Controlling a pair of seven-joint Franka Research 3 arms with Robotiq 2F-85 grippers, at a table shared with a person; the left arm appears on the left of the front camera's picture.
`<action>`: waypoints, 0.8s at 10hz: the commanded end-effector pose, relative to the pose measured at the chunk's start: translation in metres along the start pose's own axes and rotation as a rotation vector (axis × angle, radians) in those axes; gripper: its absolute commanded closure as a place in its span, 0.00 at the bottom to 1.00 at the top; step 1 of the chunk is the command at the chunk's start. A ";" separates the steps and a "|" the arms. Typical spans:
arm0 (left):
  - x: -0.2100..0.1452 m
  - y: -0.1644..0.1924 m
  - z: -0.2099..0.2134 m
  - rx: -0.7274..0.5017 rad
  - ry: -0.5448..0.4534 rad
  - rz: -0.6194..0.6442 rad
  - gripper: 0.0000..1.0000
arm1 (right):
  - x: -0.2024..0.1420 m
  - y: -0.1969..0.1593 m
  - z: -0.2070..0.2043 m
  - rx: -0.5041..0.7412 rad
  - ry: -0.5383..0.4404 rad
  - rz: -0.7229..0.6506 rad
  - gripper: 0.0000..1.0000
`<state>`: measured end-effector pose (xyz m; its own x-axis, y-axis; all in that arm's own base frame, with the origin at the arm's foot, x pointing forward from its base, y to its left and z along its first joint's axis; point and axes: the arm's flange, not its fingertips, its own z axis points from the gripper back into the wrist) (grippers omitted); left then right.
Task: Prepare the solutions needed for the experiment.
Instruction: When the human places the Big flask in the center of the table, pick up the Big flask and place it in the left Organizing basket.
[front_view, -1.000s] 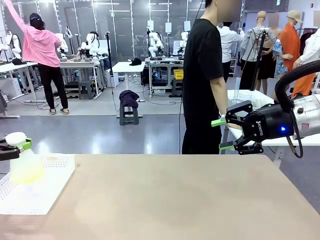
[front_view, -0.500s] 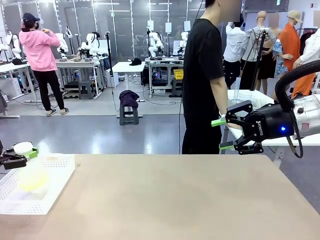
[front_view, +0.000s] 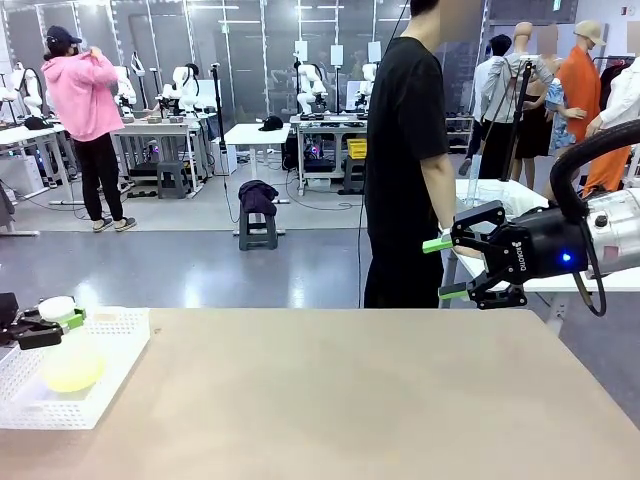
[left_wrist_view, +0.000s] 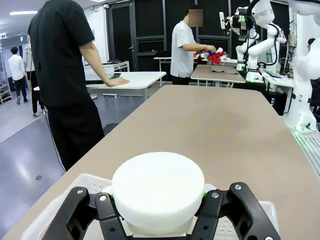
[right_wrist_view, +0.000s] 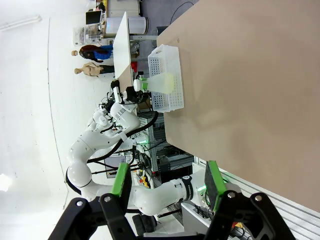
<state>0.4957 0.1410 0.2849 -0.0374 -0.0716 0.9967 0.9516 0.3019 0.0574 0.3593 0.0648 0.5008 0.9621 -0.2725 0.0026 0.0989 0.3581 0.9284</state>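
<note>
From the front, we saw the left gripper clamped on the neck of the upright flask standing in the white basket. The right gripper, marked ROBOTIQ, hung wide and empty, well apart. Its wrist view put the flask far across the table. In the left wrist view, we saw the flask's white cap just beyond the fingers.

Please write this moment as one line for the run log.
left gripper: shut on flask neck | flask: in white basket | right gripper: open, empty, above table's far edge | person: standing at far side
</note>
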 end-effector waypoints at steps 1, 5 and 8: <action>-0.002 0.012 -0.005 0.028 -0.011 0.000 0.95 | -0.001 -0.001 -0.002 0.010 -0.007 0.002 0.25; -0.006 0.013 -0.009 0.006 -0.027 0.017 0.52 | -0.001 -0.001 -0.002 0.010 -0.007 0.002 0.25; -0.005 0.012 -0.011 -0.014 0.016 0.035 0.19 | -0.001 -0.001 -0.002 0.010 -0.007 0.002 0.25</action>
<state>0.5053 0.1356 0.2756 -0.0233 -0.0586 0.9980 0.9521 0.3031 0.0401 0.3593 0.0648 0.5008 0.9621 -0.2725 0.0026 0.0989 0.3581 0.9284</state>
